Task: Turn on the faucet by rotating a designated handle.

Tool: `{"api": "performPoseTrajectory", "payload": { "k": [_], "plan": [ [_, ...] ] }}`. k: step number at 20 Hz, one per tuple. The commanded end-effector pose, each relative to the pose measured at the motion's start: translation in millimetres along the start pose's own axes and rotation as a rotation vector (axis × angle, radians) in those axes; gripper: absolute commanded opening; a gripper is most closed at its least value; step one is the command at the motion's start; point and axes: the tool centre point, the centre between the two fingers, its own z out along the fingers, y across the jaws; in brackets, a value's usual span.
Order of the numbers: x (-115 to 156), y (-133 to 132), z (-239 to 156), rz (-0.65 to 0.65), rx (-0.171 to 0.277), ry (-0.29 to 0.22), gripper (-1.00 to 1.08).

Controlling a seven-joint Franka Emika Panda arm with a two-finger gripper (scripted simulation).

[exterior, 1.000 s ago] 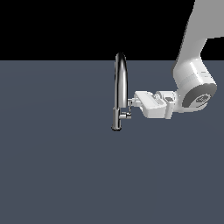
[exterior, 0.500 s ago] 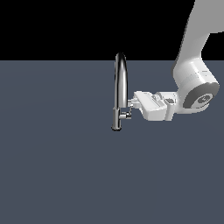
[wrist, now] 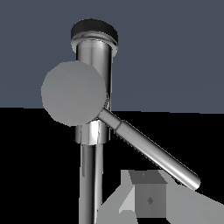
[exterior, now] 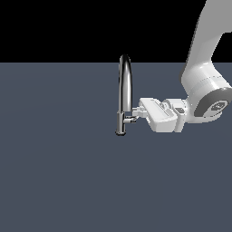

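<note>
The chrome faucet (exterior: 125, 86) stands upright on the dark grey surface, its arched spout reaching up against the black background. Its handle (exterior: 130, 119) juts from the lower body toward the exterior view's right. My gripper (exterior: 137, 110) comes in from that side, level with the stub and just above it, and looks shut with nothing held. In the wrist view the faucet body (wrist: 93, 52) fills the frame. The stub's round end cap (wrist: 73, 92) faces the camera and the thin lever (wrist: 153, 151) slants away from it. My fingertips (wrist: 148, 199) sit close beside the lever's far end.
The white arm (exterior: 204, 81) comes down from the upper part of the exterior view's right. A flat dark grey surface (exterior: 59, 172) spreads around the faucet, with a black background behind it.
The arm's wrist has drifted slightly down and toward the exterior view's right. The fingertips have stayed at the handle, and the faucet looks unchanged.
</note>
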Motion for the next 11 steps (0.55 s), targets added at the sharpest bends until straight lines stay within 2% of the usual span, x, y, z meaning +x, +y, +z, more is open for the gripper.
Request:
{"api": "performPoseTrajectory", "payload": {
  "k": [1, 10, 11],
  "plan": [
    [6.2, 2.8, -0.9, 0.002, 0.001, 0.000, -1.00],
    [65.0, 27.7, -7.3, 0.026, 0.012, 0.003, -1.00],
    [65.0, 27.7, -7.3, 0.026, 0.012, 0.003, -1.00]
  ]
}}
